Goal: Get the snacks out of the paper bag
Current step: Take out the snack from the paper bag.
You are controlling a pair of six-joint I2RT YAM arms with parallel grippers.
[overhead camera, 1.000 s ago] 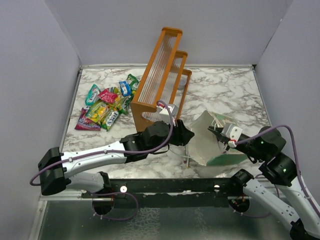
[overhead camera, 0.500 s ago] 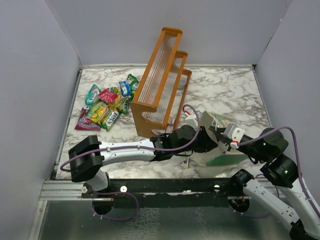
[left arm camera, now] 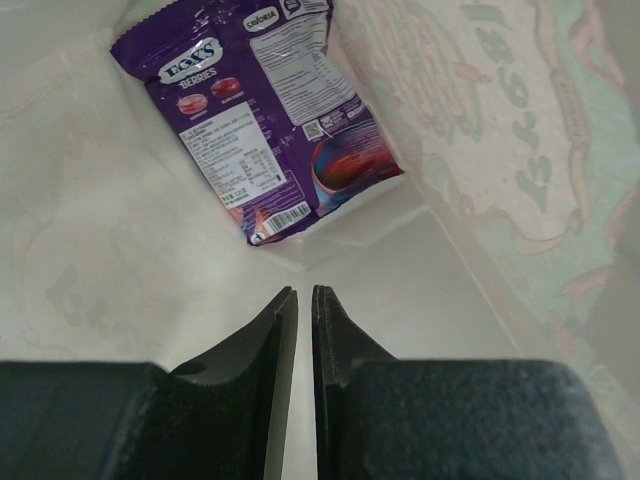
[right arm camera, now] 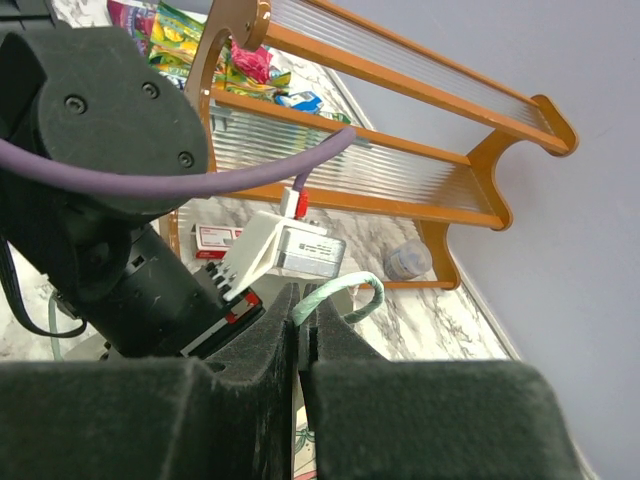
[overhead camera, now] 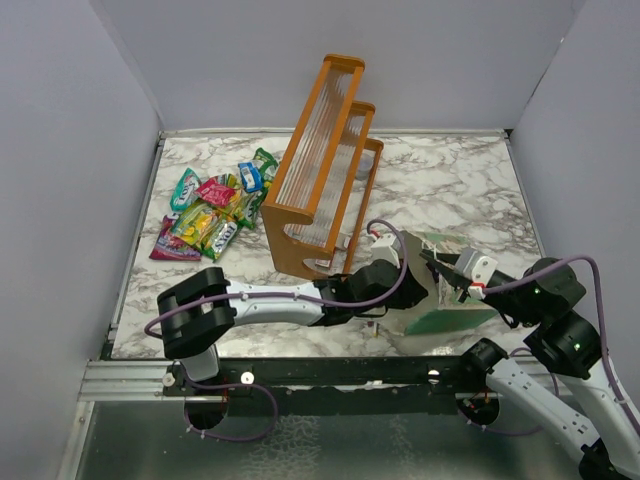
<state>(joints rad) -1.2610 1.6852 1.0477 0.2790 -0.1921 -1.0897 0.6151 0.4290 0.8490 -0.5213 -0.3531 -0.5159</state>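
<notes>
on the marble table (overhead camera: 450, 180), a pile of snacks (overhead camera: 210, 215) lies out at upper left of the overhead view. one purple packet (left arm camera: 265, 110) sits deep inside the paper bag (overhead camera: 450, 320). the left gripper (left arm camera: 305, 300) is nearly closed and empty, and the right gripper (right arm camera: 300, 330) is clamped on the bag.

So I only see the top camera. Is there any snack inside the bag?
Observer: Yes. The left wrist camera shows one purple packet lying at the far end inside the paper bag.
Operator: Has the left pincer got it?
Observer: No. The left pincer is nearly closed on nothing, short of the packet.
Operator: What's the right one holding?
Observer: The right pincer is shut on the bag's cord handle.
</notes>
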